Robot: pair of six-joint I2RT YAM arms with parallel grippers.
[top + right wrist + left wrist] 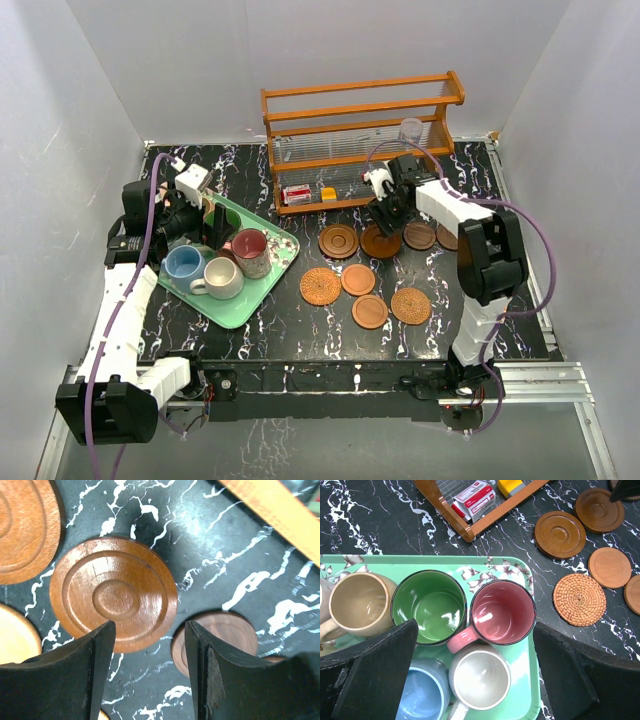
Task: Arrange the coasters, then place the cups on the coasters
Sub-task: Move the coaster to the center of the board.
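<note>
Left gripper [475, 642]: spread wide, held above mugs [502, 612] in tray [520, 566].
Right gripper [150, 630]: parted, nothing pinched, ringed coaster [112, 592] below.

Top: high, near-edge side, whole table [300, 320]. Left wrist: above tray [420, 559], shares ringed coasters [560, 534] with right wrist's close-up.

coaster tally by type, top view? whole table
dark brown wood coasters: 4 (one partly hidden behind the right arm)
woven coasters: 2
smooth orange-brown coasters: 2
total: 8
</note>
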